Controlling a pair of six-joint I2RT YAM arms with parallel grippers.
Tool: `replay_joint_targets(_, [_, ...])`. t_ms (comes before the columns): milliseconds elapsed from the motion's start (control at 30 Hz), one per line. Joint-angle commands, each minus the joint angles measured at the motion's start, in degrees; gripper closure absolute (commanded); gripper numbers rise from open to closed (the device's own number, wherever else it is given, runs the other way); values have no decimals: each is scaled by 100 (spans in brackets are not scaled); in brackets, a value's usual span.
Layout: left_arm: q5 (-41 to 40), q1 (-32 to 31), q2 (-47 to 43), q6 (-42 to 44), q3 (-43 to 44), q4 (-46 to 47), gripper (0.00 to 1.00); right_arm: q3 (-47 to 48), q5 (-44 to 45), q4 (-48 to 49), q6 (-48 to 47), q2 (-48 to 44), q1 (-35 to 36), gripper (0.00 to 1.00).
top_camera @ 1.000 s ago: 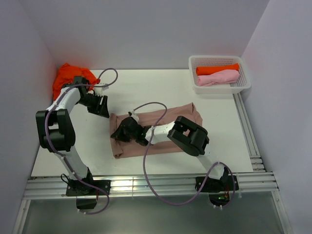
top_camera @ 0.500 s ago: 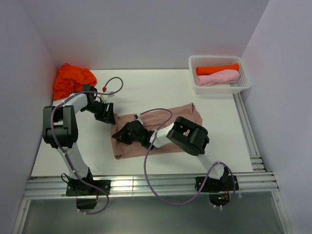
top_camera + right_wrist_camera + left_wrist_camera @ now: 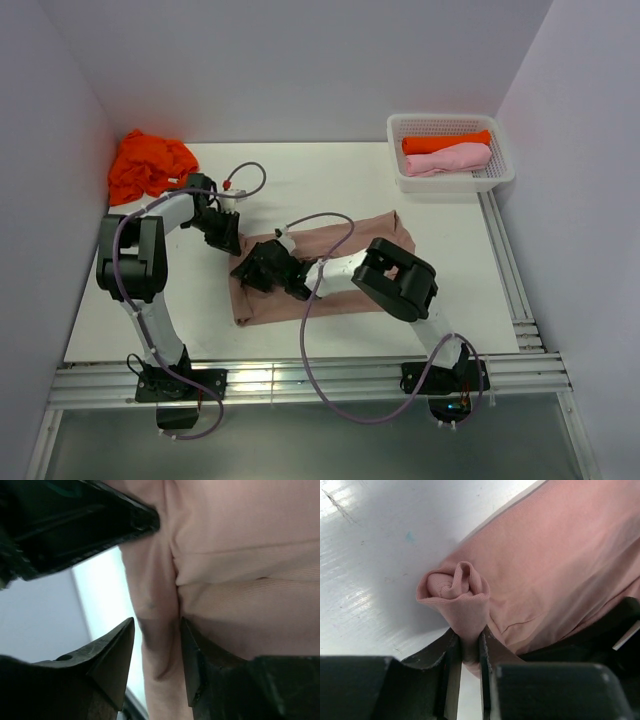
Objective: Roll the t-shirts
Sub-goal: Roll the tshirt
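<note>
A dusty pinkish-brown t-shirt (image 3: 350, 262) lies folded into a long strip across the table, its left end partly rolled. My left gripper (image 3: 228, 238) sits at that end's far corner. In the left wrist view the left gripper (image 3: 468, 652) is shut on the small rolled bunch of cloth (image 3: 452, 587). My right gripper (image 3: 262, 270) rests on the same end, a little nearer. In the right wrist view the right gripper (image 3: 156, 645) is open, a ridge of the shirt (image 3: 155, 605) standing loose between its fingers.
A crumpled orange t-shirt (image 3: 148, 165) lies at the far left corner. At the far right, a white mesh basket (image 3: 503, 170) holds a rolled orange shirt (image 3: 445, 141) and a rolled pink shirt (image 3: 447, 159). Rails run along the near and right table edges.
My left gripper moved right from near the orange heap to the shirt's corner and shut on the cloth. My right gripper opened, letting go of the fold.
</note>
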Motion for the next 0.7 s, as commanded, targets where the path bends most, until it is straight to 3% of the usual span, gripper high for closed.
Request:
replay_joint_targets(0, [-381,-111,-90,-68,151,163,80,508,729,-1451,-585,-522,135,50])
replay_joint_targets(333, [-531,-173,-99,-24,213,93,80,1756,1767,-3850,-894,-620,566,49])
replay_joint_targets(667, [-549,-190,-160,3,169,111,78,2188,2084,-4811,-841,-470,1041,44])
